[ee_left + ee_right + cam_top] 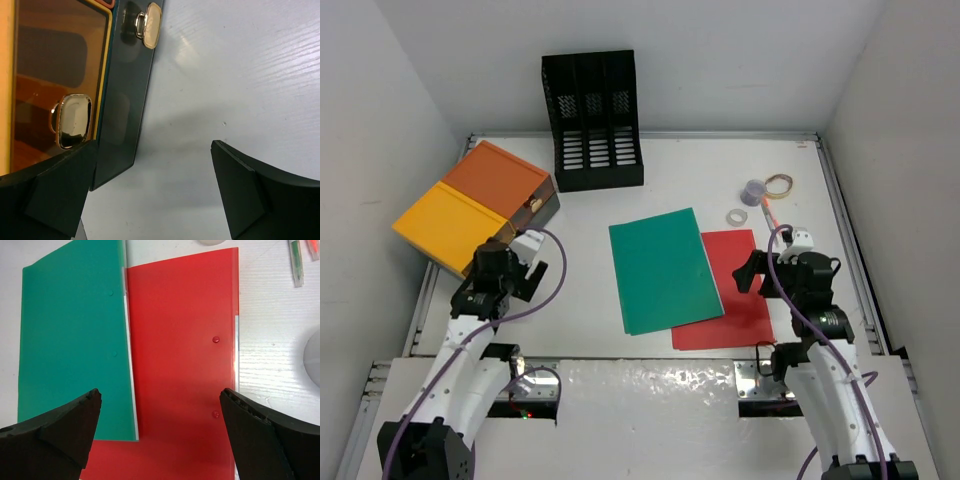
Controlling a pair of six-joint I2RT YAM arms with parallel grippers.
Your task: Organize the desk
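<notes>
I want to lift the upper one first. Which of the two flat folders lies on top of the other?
The green folder: its right edge covers the left edge of the red folder, which lies partly beneath it.

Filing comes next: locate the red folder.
Top view, right of centre: the red folder lies partly under the green folder, by the right pincer.

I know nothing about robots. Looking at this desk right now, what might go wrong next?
1. The green folder lies over the red folder's edge, so if the open right claw above them tugs the red one, the green may slide too.
2. Both lie flat on the desk, so the claw might slip instead of pinching.
3. The open left claw hangs close beside the drawer box and could bump it.
</notes>
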